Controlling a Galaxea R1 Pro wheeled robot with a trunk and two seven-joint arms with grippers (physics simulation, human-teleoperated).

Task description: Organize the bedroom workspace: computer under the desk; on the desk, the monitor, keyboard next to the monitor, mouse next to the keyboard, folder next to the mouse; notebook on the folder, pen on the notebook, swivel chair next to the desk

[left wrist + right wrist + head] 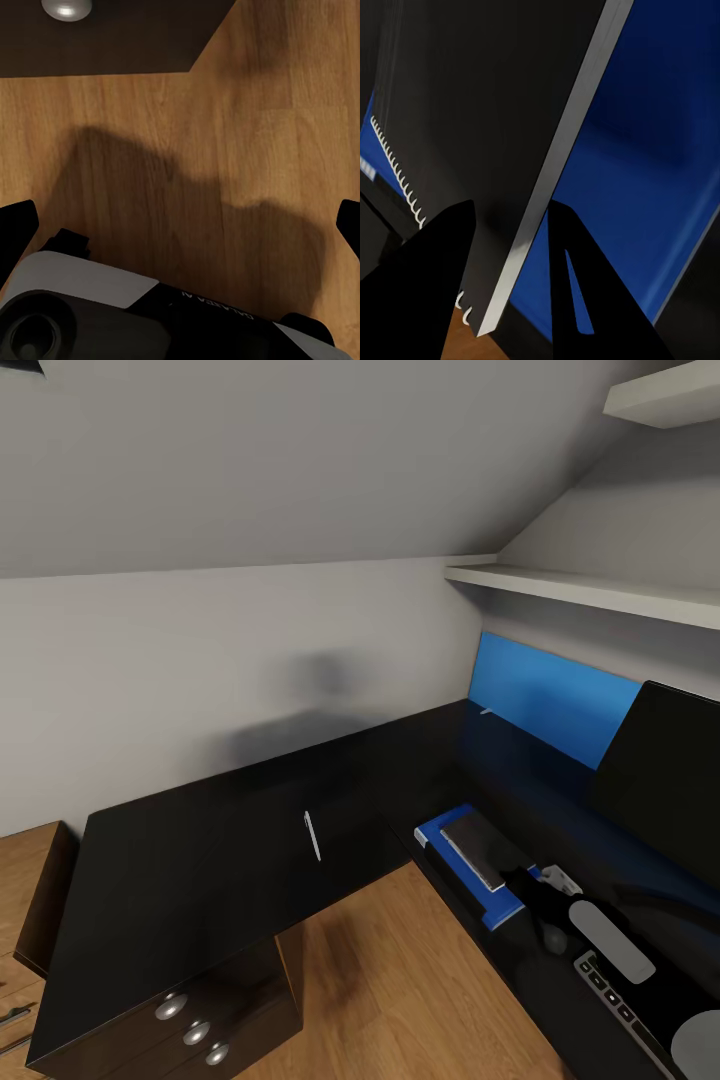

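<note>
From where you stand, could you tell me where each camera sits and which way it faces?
Head view: high up, looking down at the desk corner; shows the right gripper by the notebook.
Left wrist view: looks down at the wood floor, with dark parts of the arm at the edges.
Right wrist view: close over the notebook on the folder, between both fingertips.
Head and right wrist views share notebook and folder.

The black bench (200,860) carries one blue folder (505,905) with one grey notebook (480,847) on top of it, one pen (313,836), one dark mouse (553,937), one keyboard (615,995) and one monitor (665,780). Under the bench there are three round silver drawer knobs (196,1031), and two pale shelves (590,590) sit on the wall above. One right hand (506,247) shows two dark fingers (424,292), with the notebook's edge between them.
</note>
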